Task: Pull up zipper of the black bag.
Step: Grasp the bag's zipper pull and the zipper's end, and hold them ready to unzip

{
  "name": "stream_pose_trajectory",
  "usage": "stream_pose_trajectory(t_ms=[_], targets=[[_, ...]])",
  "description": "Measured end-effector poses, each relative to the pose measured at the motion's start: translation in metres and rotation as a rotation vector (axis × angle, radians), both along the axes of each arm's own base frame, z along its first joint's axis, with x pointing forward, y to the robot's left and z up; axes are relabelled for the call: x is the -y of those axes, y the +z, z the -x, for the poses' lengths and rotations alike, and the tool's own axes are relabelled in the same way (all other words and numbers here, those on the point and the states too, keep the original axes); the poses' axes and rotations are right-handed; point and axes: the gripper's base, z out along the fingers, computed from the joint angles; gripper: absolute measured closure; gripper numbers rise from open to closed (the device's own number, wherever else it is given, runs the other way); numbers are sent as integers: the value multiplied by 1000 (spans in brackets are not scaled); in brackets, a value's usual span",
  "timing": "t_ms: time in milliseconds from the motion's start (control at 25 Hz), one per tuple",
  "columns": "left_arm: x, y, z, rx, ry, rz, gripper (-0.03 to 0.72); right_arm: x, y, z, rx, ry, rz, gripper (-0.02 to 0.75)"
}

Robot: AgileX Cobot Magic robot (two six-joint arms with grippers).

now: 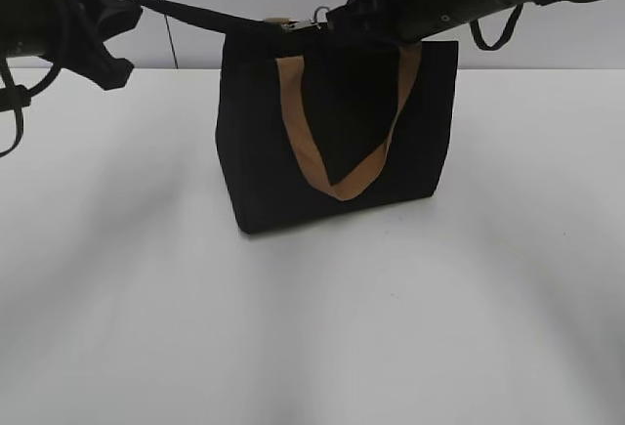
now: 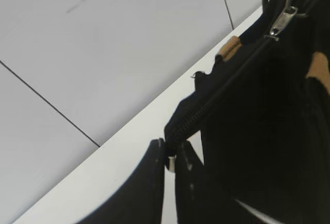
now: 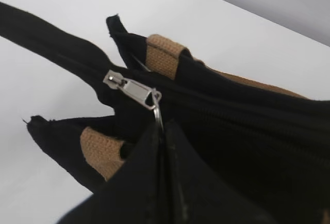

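The black bag (image 1: 337,132) stands upright on the white table, its tan strap handle (image 1: 342,183) hanging down the front. The zipper (image 1: 305,22), a small silver slider with a ring pull, sits on the bag's top just left of the middle. My left gripper (image 2: 168,154) is shut on the end of the black zip track, holding it stretched out left of the bag (image 2: 268,131). My right gripper (image 3: 163,131) is shut on the zipper's ring pull, right behind the slider (image 3: 131,87). The slider also shows in the left wrist view (image 2: 283,20).
The white table (image 1: 312,327) spreads all around the bag. A pale wall with a dark seam (image 1: 164,10) stands behind. Both black arms reach in from the upper corners.
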Motion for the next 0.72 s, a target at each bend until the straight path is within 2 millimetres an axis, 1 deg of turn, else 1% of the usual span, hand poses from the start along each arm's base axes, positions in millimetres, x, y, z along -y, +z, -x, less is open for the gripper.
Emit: stream_pose_trajectory(t_ms=[200,360,480,720], targets=[[-13,0,-5,-6,51,7,673,13,-1,-5,-10,-39,8,753],[-20,0,-8,-6,77,8,673,16,-1,-7,-12,-55,12,753],[-23,0,-9,-7,88,9,673,20,-1,-8,-12,-66,12,753],[-24,0,-9,-9,94,13,673,39,-1,-15,-18,-118,9,753]])
